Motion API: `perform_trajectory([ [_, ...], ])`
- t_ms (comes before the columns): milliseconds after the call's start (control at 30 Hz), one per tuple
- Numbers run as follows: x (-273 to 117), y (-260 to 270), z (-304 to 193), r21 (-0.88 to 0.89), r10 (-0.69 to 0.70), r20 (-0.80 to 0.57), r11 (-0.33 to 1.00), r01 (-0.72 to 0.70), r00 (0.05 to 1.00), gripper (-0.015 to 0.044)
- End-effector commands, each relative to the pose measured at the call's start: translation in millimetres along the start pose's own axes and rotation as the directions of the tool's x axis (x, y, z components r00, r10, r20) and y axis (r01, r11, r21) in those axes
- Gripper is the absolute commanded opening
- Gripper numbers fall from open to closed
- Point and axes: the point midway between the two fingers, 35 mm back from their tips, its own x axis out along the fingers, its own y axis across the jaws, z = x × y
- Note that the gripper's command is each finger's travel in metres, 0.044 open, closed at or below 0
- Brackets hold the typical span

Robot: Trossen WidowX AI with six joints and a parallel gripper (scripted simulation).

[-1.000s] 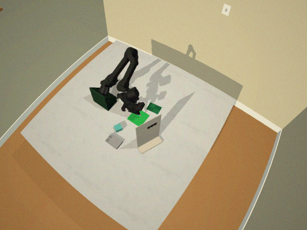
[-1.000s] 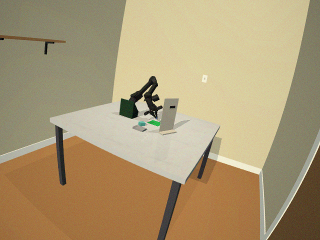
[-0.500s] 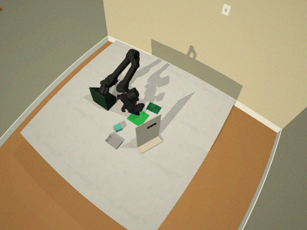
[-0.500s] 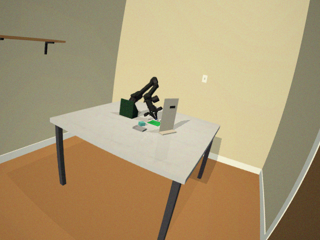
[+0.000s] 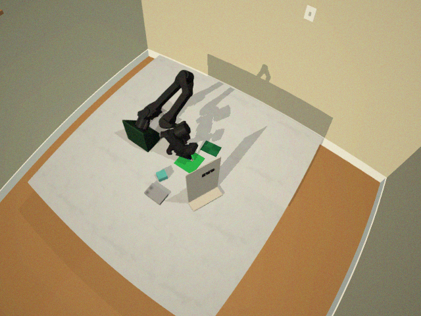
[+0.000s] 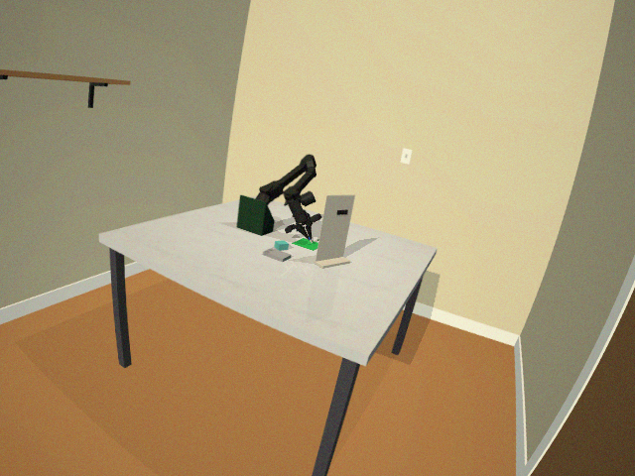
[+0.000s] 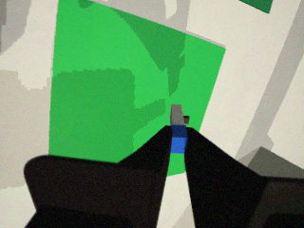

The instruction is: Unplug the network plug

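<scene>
The plug [image 7: 178,139], its blue body pinched between the fingertips of the gripper [image 5: 191,158] [image 6: 310,239] [image 7: 178,133], was out of the panel [image 5: 203,180] [image 6: 335,227] and over the bright green square [image 5: 189,163] [image 6: 305,244] [image 7: 95,114], toward one edge (whether it touched down, I could not tell). Opening too high could have dropped and rolled it past that edge, while a finger dragging during retreat might have tipped it or pulled it outside.

Square [image 5: 189,163] [image 6: 306,244] [image 7: 95,109] (rather vivid) plain green

arm [image 5: 185,97] [image 6: 309,172]: matte black | links: long, slim | joints: rounded, bulky | jaws [image 5: 191,158] [image 6: 310,239]: black, tapered | surface screws: too small to tell
</scene>
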Motion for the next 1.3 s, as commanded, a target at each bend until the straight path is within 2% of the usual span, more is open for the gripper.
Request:
perform_trajectory([
  [0,1.3,3.3,0.0,0.010,0.000,-0.003,1.000,0.000,1.000,0.0000],
  [733,6.6,6.5,1.9,0.004,0.000,0.002,1.000,0.000,1.000,0.0000],
  [933,6.6,6.5,1.9,0.004,0.000,0.002,1.000,0.000,1.000,0.0156],
  [1267,2.9,6.1,1.5,0.005,0.000,0.001,1.000,0.000,1.000,0.0156],
])
